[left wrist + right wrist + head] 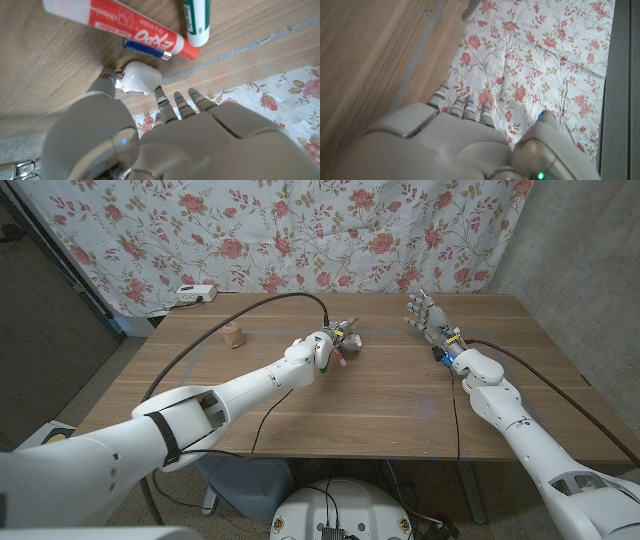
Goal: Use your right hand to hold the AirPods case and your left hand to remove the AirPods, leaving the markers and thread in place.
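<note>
The white AirPods case [142,77] lies on the wooden table [380,395] near its middle, beside a red Expo marker [120,22], a green-and-white marker [196,20] and a blue marker [147,49] partly hidden under the red one. My left hand [322,352] reaches in over them, its thumb [106,82] and a finger [160,96] pinching the case from both sides. The markers [346,340] show just past that hand. A tan spool of thread [235,335] stands apart to the left. My right hand [426,315] is over the table's far right with fingers spread, holding nothing.
A white power strip [195,293] sits at the table's far left edge. A black cable [270,300] arcs over the table toward the left hand. A floral curtain [300,230] hangs behind the table, and a grey wall [580,240] stands at right.
</note>
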Available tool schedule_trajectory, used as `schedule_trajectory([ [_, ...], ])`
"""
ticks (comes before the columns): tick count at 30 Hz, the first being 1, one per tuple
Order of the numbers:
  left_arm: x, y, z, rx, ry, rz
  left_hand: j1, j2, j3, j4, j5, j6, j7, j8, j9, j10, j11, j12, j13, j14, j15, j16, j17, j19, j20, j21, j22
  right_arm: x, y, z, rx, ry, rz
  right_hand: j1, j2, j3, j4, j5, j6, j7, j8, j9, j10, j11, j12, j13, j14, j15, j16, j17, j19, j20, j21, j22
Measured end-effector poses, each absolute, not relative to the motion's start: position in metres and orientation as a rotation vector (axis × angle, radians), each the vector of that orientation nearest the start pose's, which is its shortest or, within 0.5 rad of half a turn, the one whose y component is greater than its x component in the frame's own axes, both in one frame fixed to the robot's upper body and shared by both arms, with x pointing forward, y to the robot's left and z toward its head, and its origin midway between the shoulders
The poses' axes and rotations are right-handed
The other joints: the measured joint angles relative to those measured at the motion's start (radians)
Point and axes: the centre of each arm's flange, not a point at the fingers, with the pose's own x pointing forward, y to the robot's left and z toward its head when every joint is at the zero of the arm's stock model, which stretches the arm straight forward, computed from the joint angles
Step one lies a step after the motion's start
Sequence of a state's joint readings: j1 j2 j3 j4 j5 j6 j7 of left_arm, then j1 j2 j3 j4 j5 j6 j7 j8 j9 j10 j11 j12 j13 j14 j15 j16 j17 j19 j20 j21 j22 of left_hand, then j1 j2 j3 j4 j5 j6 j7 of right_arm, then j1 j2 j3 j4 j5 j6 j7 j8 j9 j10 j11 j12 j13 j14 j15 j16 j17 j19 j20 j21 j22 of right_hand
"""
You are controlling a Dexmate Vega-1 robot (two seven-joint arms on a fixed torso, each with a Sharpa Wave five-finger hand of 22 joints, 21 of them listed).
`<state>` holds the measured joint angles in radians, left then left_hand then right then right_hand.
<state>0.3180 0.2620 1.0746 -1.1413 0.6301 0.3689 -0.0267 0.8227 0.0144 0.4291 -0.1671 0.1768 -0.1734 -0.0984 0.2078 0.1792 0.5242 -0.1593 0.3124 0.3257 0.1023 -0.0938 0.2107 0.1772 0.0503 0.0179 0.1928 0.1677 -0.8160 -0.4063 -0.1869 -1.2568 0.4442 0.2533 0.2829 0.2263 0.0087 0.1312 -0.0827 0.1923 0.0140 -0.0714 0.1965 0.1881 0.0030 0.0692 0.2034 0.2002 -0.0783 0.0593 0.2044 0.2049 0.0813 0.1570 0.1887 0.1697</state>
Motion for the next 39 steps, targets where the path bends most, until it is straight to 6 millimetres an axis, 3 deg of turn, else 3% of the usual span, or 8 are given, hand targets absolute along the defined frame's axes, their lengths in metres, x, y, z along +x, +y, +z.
schedule_trajectory([
  [10,0.697,0.029,0.013,1.574,-0.503,-0.088,0.034,0.007,0.003,-0.003,0.0,0.004,-0.029,0.008,0.0,0.029,0.029,0.031,0.0,0.061,-0.023,0.0,0.0,0.024,-0.006,0.0,0.0,0.652,-0.295,0.0,-0.093,-0.643,0.315,0.0,0.0,0.0,0.0,0.0,0.0,0.0,0.0,0.0,0.0,0.0,0.0,0.0,0.0,0.0,0.0,0.0,0.0,0.0,0.0,0.0],
  [14,0.696,0.028,0.011,1.57,-0.513,-0.091,0.066,0.007,0.004,-0.004,0.004,0.013,-0.037,0.009,0.0,0.053,0.054,0.031,0.0,0.093,-0.041,0.004,0.0,0.036,-0.014,0.0,0.0,0.652,-0.294,0.0,-0.093,-0.643,0.315,0.0,0.0,0.0,0.0,0.0,0.0,0.0,0.0,0.0,0.0,0.0,0.0,0.0,0.0,0.0,0.0,0.0,0.0,0.0,0.0,0.0],
  [21,0.696,0.028,0.009,1.548,-0.53,-0.096,0.092,0.013,0.004,-0.004,0.004,0.029,-0.031,0.009,0.0,0.064,0.065,0.062,0.0,0.139,-0.064,0.008,0.002,0.045,-0.016,0.0,0.0,0.651,-0.294,-0.001,-0.092,-0.642,0.313,0.0,0.0,0.0,0.0,0.0,0.0,0.0,0.0,0.0,0.0,0.0,0.0,0.0,0.0,0.0,0.0,0.0,0.0,0.0,0.0,0.0],
  [29,0.693,0.029,0.007,1.515,-0.547,-0.096,0.107,0.015,0.004,-0.004,0.004,0.04,-0.032,0.009,0.0,0.082,0.082,0.077,0.0,0.152,-0.067,0.008,0.002,0.05,-0.022,0.0,0.0,0.651,-0.293,-0.001,-0.092,-0.641,0.314,0.0,0.0,-0.003,-0.003,0.0,0.0,0.0,0.0,0.0,0.0,0.0,0.0,0.0,0.0,0.0,0.0,0.0,0.0,0.0,0.0,0.0],
  [39,0.688,0.029,0.01,1.485,-0.575,-0.085,0.107,0.015,-0.003,0.003,0.004,0.039,-0.032,0.004,0.0,0.079,0.08,0.124,0.018,0.15,-0.065,0.003,0.007,0.054,-0.018,0.0,0.0,0.65,-0.293,-0.002,-0.091,-0.641,0.316,0.0,0.0,-0.003,-0.003,0.0,0.0,0.0,0.0,0.0,0.0,0.0,0.0,0.0,0.0,0.0,0.0,0.0,0.0,0.0,0.0,0.0],
])
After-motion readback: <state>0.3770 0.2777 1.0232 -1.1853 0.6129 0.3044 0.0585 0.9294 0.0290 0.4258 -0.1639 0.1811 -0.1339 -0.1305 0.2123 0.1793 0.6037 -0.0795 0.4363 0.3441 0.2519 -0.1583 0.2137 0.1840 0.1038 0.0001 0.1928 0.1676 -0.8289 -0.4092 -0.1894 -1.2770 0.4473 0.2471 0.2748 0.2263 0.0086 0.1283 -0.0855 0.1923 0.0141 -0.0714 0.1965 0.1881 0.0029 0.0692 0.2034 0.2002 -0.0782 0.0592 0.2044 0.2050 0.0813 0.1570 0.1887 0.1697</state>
